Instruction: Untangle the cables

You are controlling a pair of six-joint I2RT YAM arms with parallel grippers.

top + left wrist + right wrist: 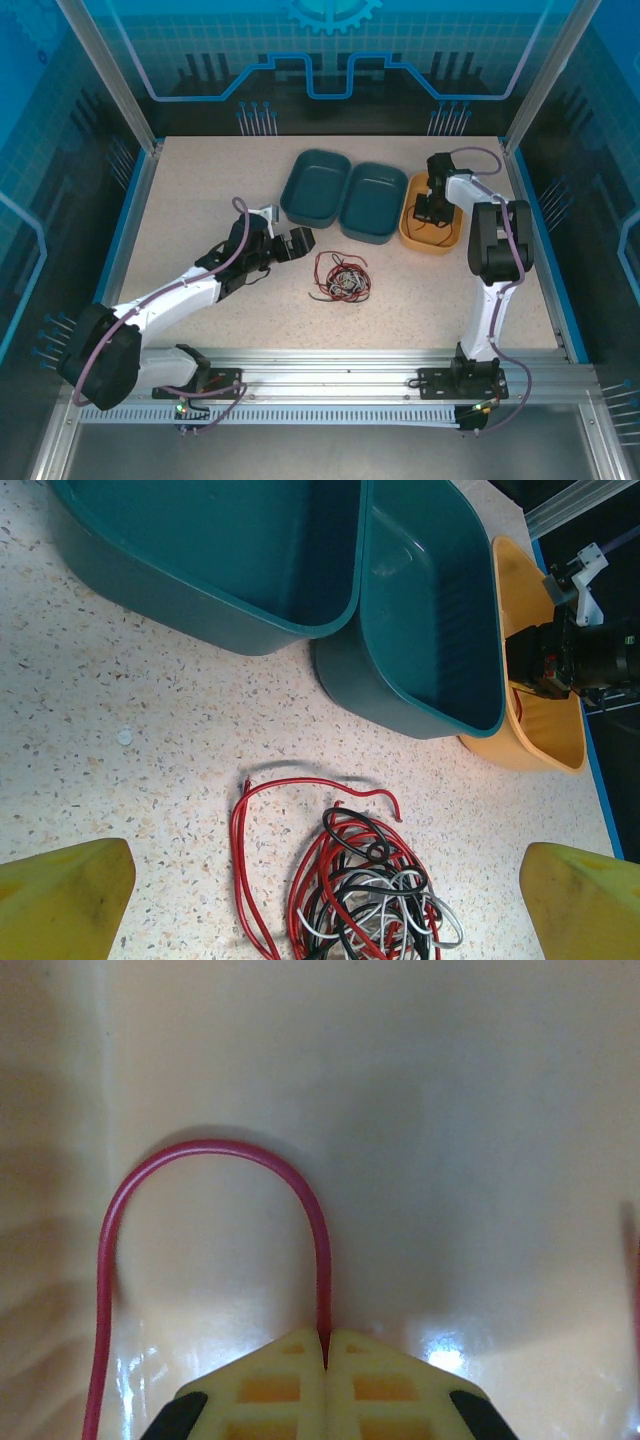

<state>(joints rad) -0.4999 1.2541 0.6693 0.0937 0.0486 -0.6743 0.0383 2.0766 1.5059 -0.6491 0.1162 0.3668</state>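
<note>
Right jaws pinch red cable (215,1146) inside yellow tray (460,1100).

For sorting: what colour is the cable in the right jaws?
Red cable; clearest from right wrist view.

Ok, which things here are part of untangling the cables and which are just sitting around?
In the job: tangle of red, black and white cables; red cable, pinched by the shut right gripper inside the yellow tray; open left gripper near the tangle.
Just lying about: left teal tray and right teal tray, both empty; small white speck on the table.
</note>
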